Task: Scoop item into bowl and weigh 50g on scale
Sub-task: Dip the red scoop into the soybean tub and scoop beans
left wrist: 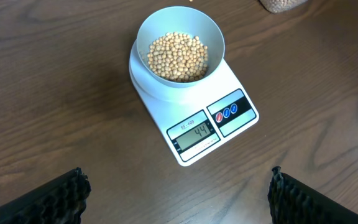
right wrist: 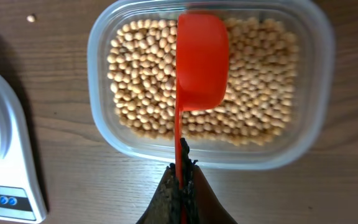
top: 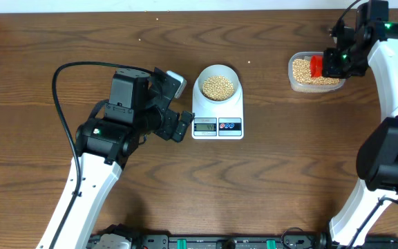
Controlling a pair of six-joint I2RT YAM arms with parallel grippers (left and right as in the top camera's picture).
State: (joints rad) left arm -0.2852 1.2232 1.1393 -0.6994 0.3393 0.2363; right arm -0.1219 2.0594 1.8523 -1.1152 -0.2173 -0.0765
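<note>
Left fingers (left wrist: 178,193): wide apart, empty.
Right fingers (right wrist: 182,183): clamped on red scoop (right wrist: 202,62).
Bowl (left wrist: 213,31): beans (left wrist: 179,56) inside, on scale (left wrist: 232,76); tub (top: 291,76) at 2 o'clock.

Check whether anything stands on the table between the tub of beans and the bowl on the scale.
Nothing visible does. Between the tub and the bowl lies only bare wood. The right end effector holds the red scoop over the tub's beans.

1 scale (left wrist: 160,106), 1 bowl (left wrist: 214,32), 1 tub (right wrist: 99,68), 1 scoop (right wrist: 202,59), beans (left wrist: 179,56) uncountable
</note>
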